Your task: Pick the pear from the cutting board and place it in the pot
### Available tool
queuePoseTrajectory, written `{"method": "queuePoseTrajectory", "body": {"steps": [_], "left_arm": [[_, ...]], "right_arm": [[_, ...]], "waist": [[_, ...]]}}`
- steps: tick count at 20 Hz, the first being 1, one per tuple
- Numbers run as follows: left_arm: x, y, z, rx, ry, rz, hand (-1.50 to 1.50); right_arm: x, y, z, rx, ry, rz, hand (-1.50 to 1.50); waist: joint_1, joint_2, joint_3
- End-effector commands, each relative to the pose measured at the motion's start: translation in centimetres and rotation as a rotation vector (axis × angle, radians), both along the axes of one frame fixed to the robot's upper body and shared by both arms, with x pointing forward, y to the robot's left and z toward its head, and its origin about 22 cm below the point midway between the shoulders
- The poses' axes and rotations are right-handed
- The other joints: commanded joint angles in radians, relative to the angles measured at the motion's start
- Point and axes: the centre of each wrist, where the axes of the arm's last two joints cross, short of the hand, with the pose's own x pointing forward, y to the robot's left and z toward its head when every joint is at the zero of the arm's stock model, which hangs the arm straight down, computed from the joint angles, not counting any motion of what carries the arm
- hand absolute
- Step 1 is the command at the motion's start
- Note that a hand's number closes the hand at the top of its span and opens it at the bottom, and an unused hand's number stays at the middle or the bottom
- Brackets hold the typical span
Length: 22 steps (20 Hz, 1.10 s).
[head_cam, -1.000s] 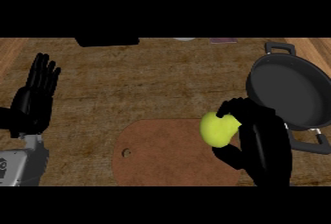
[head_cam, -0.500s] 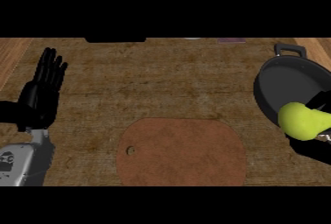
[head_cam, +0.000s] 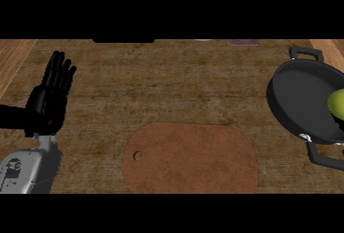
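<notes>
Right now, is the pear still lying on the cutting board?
No. The cutting board is bare, and the pear shows at the view's right edge, over the dark inside of the pot.

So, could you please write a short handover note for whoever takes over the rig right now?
Left hand: open, fingers up, resting at the view's left side, holding nothing.
Right hand: not in view.
Pear: over the inside of the pot at the right edge, partly cut off by the frame; whether it is released or held cannot be told.
Cutting board: nothing on it.
Done: pear lifted off the board and brought to the pot.
Left: confirm the pear sits in the pot and the right hand has let go.
</notes>
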Motion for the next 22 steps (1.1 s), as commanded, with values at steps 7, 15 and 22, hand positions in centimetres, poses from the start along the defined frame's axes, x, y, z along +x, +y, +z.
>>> {"method": "queuePoseTrajectory", "body": {"steps": [7, 15, 22], "left_arm": [[-0.5, -0.1, -0.6, -0.017, 0.019, 0.008, 0.0], [0.6, -0.9, -0.2, -0.005, -0.008, -0.017, 0.0], [0.8, -1.7, 0.8, -0.006, -0.01, -0.021, 0.0]], "right_arm": [[5.5, -5.1, -3.0, -0.023, 0.029, 0.019, 1.5], [7.3, -6.4, -7.0, 0.143, 0.28, -0.008, 1.5], [7.9, -7.1, -8.5, 0.203, 0.321, 0.199, -1.5]], "waist": [[0.01, 0.001, 0.0], [0.023, 0.01, 0.001], [0.021, 0.008, 0.002]]}}
